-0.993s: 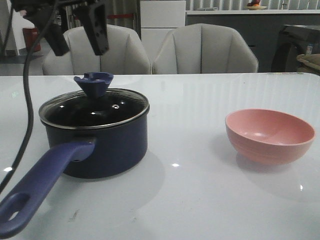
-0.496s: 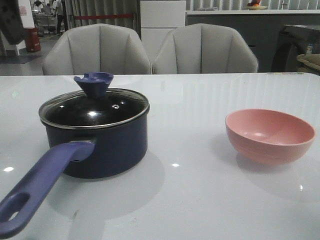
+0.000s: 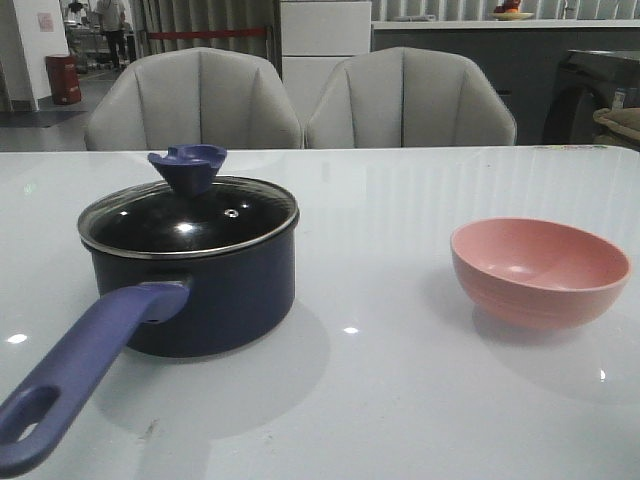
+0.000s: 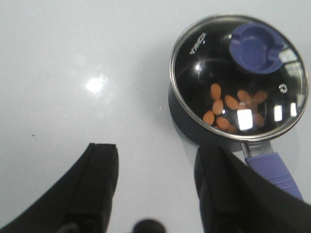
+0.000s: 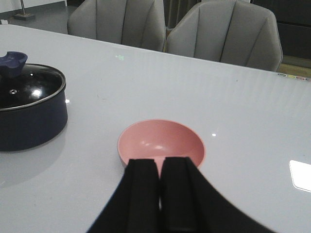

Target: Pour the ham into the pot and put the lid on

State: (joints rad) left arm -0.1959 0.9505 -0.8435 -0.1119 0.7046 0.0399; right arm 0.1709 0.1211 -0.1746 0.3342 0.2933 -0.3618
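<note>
The navy pot (image 3: 200, 290) stands at the table's left, its purple-blue handle (image 3: 75, 375) pointing toward the front edge. The glass lid (image 3: 190, 215) with its blue knob (image 3: 187, 165) sits on the pot. Through the lid in the left wrist view, orange ham slices (image 4: 228, 109) lie in the pot (image 4: 194, 131). My left gripper (image 4: 155, 155) is open and empty, high above bare table beside the pot. My right gripper (image 5: 160, 165) is shut and empty, held above the near side of the empty pink bowl (image 5: 163, 143). Neither gripper shows in the front view.
The pink bowl (image 3: 540, 270) stands at the table's right, about a pot's width from the pot. Two grey chairs (image 3: 300, 95) stand behind the table's far edge. The white table (image 3: 380, 400) runs across the whole view.
A second ago my left gripper hung open above the lid knob in the front view. It has since moved out of that view. Pot, lid and bowl have not moved.
</note>
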